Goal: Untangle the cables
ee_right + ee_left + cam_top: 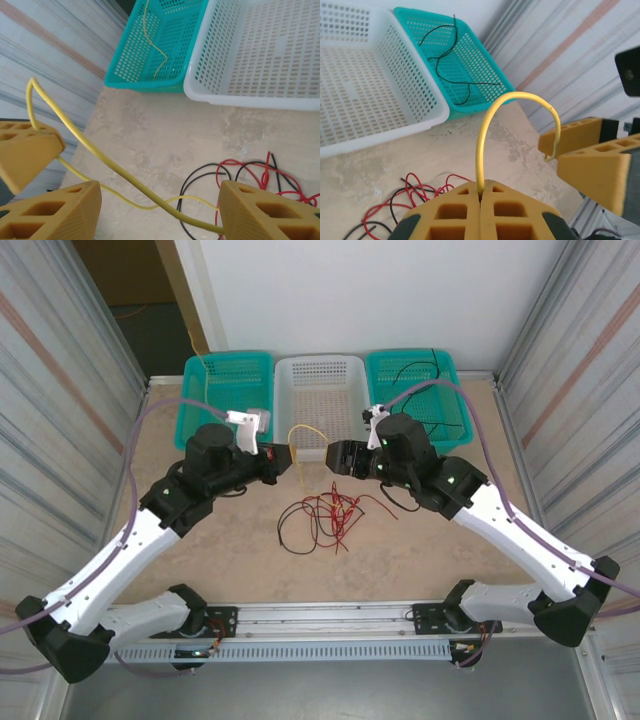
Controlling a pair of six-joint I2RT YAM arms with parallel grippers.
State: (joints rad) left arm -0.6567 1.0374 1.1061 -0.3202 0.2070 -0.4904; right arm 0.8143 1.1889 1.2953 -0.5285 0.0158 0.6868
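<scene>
A pale yellow cable (pixel 305 429) arches above the table between my two grippers. My left gripper (pixel 481 192) is shut on it partway along, and the cable (pixel 519 95) curves up and over to the right gripper's fingers (pixel 580 150). In the right wrist view the yellow cable (pixel 125 172) runs across the wide gap of my open right gripper (pixel 160 215) and touches its right finger (pixel 270 210). A tangle of red and black cables (pixel 325 515) lies on the table below the grippers (pixel 283 462) (pixel 337 455).
Three baskets stand at the back: a teal basket (pixel 200 420) on the left holding a yellow wire (pixel 150 45), a white basket (pixel 320 366) in the middle, and a teal basket (pixel 452 370) on the right holding a black wire (pixel 445 60). Corrugated walls close both sides.
</scene>
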